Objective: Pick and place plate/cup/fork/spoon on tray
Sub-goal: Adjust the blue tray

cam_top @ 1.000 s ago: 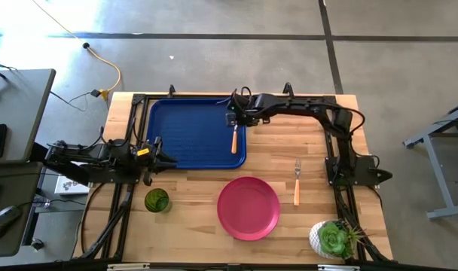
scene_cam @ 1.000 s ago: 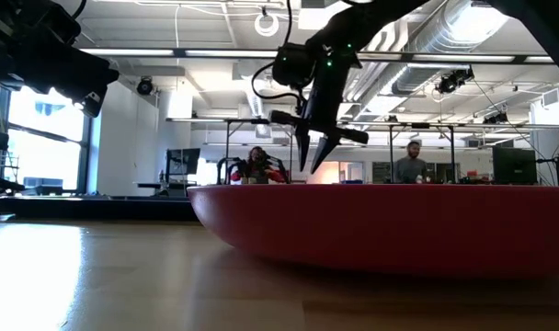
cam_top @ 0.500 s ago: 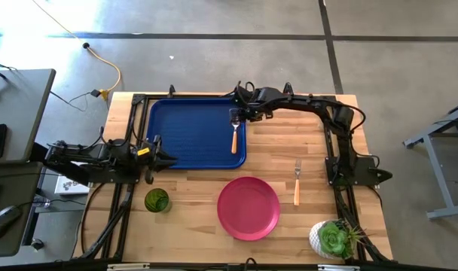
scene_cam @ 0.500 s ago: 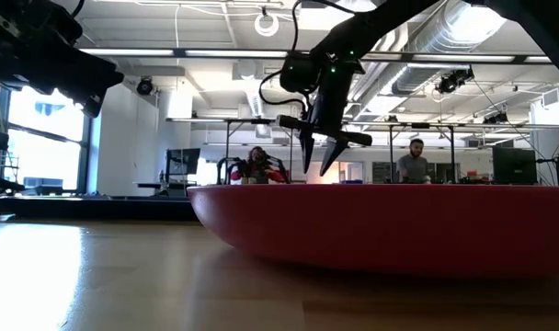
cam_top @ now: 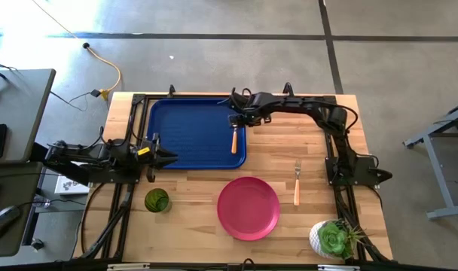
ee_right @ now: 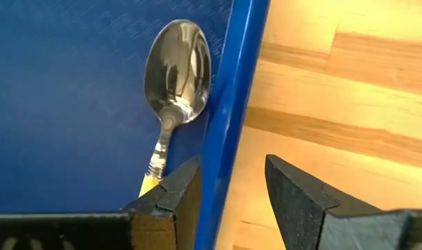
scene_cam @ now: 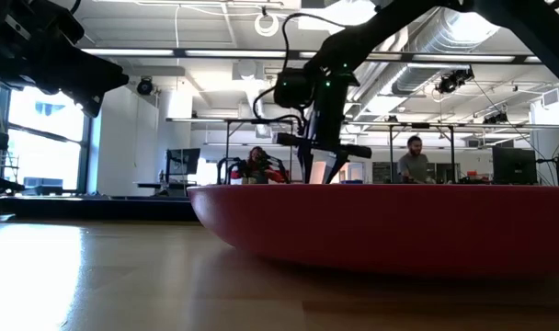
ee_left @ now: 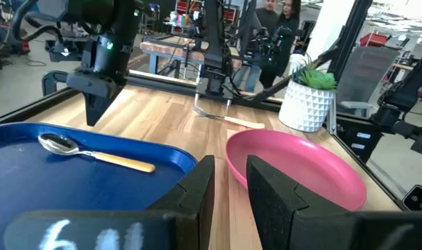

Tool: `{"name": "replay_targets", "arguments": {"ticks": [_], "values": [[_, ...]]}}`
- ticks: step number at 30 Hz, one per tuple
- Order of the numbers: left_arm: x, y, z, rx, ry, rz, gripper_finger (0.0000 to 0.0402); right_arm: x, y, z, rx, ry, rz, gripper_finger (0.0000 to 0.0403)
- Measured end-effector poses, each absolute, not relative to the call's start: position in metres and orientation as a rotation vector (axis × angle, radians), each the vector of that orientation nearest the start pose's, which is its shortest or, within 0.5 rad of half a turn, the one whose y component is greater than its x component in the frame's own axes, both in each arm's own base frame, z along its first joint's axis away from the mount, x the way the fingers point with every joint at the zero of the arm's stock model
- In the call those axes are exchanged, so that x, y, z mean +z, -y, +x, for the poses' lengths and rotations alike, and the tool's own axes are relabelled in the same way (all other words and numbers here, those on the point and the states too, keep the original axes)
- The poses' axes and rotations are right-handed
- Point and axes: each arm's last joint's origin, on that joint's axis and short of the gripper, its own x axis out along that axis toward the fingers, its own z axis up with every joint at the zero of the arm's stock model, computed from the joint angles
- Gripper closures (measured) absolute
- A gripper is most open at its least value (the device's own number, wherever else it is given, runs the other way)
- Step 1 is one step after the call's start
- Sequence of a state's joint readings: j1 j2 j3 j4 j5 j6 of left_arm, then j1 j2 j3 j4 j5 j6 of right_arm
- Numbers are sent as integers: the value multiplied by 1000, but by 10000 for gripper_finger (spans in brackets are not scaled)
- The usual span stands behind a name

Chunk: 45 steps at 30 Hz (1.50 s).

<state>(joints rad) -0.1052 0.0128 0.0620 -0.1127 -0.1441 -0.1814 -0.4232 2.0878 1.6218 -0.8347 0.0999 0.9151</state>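
On the pale wood table, the spoon lies inside the blue tray against its rim, the right gripper empty and parted above it, the left gripper apparently parted, people seated in the workshop behind.

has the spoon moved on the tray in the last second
No. The spoon lies at the same spot along the tray's right rim; only the right gripper above it shifted.

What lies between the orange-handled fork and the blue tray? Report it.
Nothing visible does: only bare wooden table lies between the orange-handled metal fork and the dark blue plastic tray. The round pink plate sits aside.
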Motion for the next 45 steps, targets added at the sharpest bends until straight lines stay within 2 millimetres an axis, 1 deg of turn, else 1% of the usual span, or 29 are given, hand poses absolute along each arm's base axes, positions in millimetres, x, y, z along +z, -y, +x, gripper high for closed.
{"name": "replay_targets", "arguments": {"ticks": [8, 14, 18, 25, 36, 45], "values": [[173, 6, 94, 45, -57, -174, 326, 178, 178, 384, -1027, -1024, 964, 254], [173, 6, 94, 46, -57, -174, 326, 161, 181, 387, -1034, -1058, 972, 254], [173, 6, 94, 47, -57, -174, 326, 157, 181, 388, -1037, -1067, 970, 254], [173, 6, 94, 46, -57, -174, 326, 156, 181, 385, -1075, -1078, 959, 254], [173, 6, 94, 46, -57, -174, 326, 155, 183, 373, -1153, -1169, 936, 254], [173, 6, 94, 46, -57, -174, 326, 154, 181, 367, -1199, -1225, 910, 254]]}}
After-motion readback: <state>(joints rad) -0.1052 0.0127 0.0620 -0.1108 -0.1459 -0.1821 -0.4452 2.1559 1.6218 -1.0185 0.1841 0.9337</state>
